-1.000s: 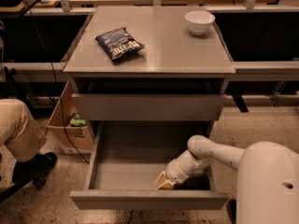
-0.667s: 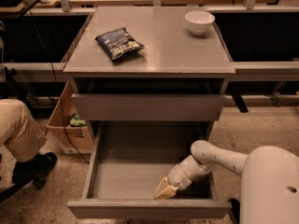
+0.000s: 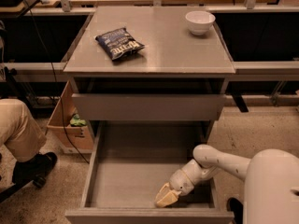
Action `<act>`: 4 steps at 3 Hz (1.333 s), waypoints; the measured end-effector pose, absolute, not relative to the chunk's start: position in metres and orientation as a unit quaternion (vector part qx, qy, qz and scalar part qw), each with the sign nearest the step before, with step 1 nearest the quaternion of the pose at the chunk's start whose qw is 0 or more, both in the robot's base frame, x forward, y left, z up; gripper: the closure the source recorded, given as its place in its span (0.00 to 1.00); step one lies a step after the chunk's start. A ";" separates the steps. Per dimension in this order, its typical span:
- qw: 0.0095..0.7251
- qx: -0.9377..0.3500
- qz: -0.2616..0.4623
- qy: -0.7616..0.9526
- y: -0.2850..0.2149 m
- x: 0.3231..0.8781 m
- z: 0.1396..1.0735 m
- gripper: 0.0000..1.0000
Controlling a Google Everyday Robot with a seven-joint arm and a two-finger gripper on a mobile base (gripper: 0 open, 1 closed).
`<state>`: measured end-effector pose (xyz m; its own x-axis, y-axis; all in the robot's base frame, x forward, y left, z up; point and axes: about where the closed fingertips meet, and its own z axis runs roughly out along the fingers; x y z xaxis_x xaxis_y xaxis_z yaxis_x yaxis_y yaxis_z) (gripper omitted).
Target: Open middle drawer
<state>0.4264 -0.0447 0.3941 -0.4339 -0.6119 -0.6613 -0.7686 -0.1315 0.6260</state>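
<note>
While pulled far out, middle drawer [image 3: 135, 171] shows plain grey tray w/ hand [image 3: 166, 197] inside, grip unclear.

Free floor inside middle drawer [image 3: 131, 167] from 9 to 12 o'clock of end effector [image 3: 166, 197], low near front wall [image 3: 149, 214] at 6. Closed drawer front [image 3: 148, 107] overhead at 12. Counter [image 3: 163, 50]: chip bag [image 3: 119, 42], bowl [image 3: 200, 21] well apart.

On the surface [image 3: 177, 55] the bag [image 3: 119, 43] lies at the left and the bowl [image 3: 200, 22] at the back right. Below its front edge sits a closed drawer [image 3: 148, 107]. Under that, the middle drawer [image 3: 126, 167] stands pulled out, with the pincer [image 3: 164, 198] inside at its front right.
</note>
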 end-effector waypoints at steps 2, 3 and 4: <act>0.035 -0.506 0.568 0.648 -0.045 0.405 0.386 1.00; 0.081 -0.540 0.508 0.665 -0.056 0.434 0.402 1.00; 0.117 -0.574 0.420 0.693 -0.073 0.467 0.424 1.00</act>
<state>0.4666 -0.0734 0.4239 -0.3136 -0.6970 -0.6449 -0.8938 -0.0127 0.4483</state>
